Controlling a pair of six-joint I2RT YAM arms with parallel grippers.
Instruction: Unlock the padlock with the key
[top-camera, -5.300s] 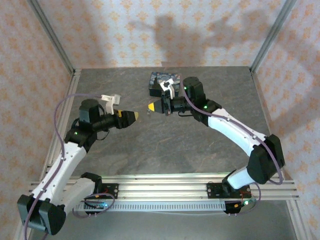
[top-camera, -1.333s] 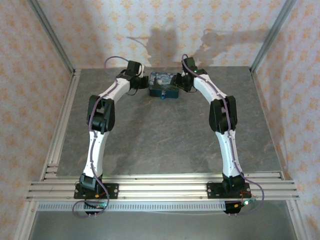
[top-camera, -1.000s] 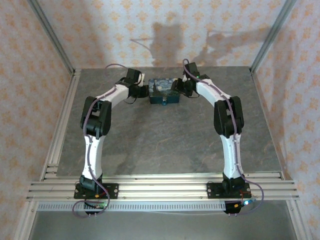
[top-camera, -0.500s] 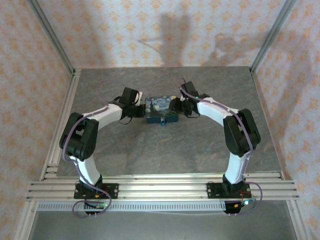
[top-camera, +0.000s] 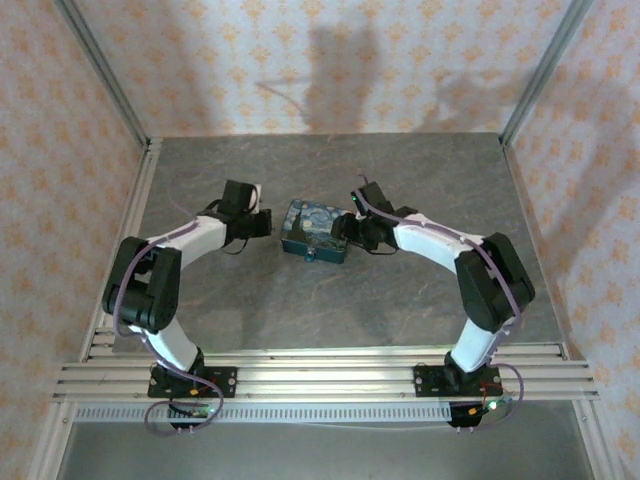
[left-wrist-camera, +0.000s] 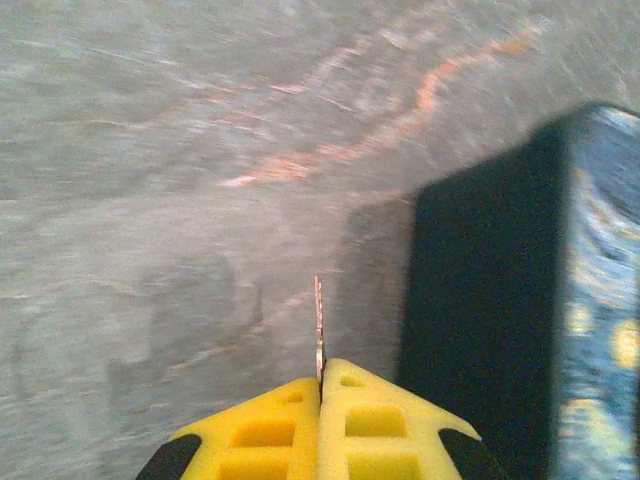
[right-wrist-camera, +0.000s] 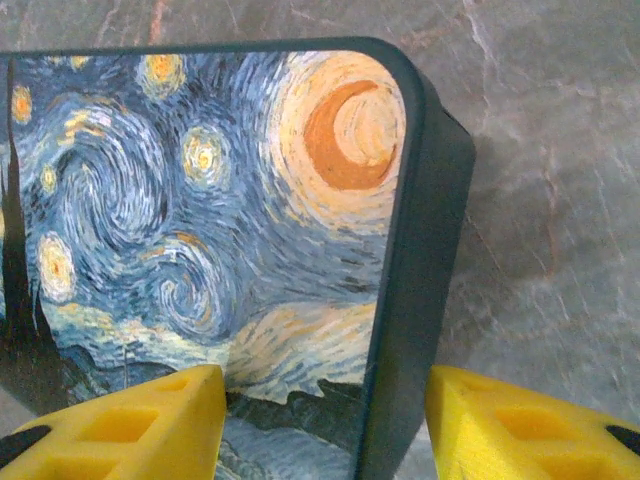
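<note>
Before insertion
Pinching thin metal key (left-wrist-camera: 319, 325) tight in left gripper (left-wrist-camera: 321, 375), tiny dark-and-blue padlock (top-camera: 309, 257) rightward, on near side of rectangular blue-and-yellow swirl-painted box (right-wrist-camera: 200, 200) (right gripper (right-wrist-camera: 325, 400) half-spread astride, holding nothing)

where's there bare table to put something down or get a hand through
Widest bare table: the near middle, between both arms and the front rail. Also free: the far strip between the box and the back wall. Crowded: the middle band, where the left gripper, shut on the key, and the open right gripper flank the box.
</note>
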